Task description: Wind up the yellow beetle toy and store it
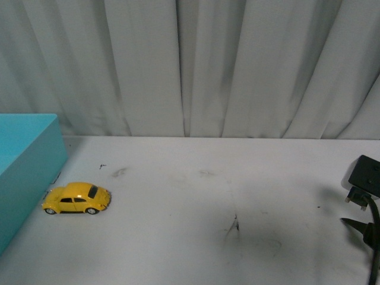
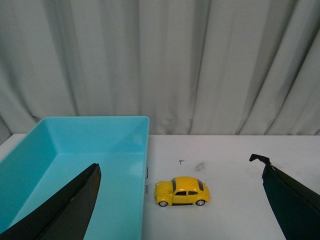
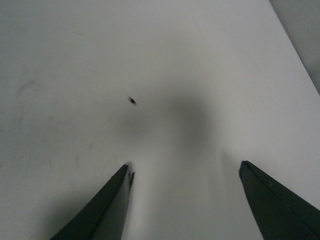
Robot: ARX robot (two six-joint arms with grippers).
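White tabletop (image 1: 196,196): yellow beetle toy (image 1: 77,199) sits just beside teal bin (image 1: 24,160), broadside ahead of left gripper (image 2: 176,162), gaping and empty; right gripper (image 3: 185,166), likewise spread and empty, well apart.

Turquoise box (image 1: 24,154), white table (image 1: 208,208), grey curtain (image 1: 208,65).

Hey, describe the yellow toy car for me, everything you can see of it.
The toy car is glossy yellow, apparently hard plastic or metal, with a rounded Beetle body, dark windows and small black wheels with pale hubs. It stands upright on its wheels on the white table, side-on to the front camera, just beside the blue box with a narrow gap. Nothing holds it.
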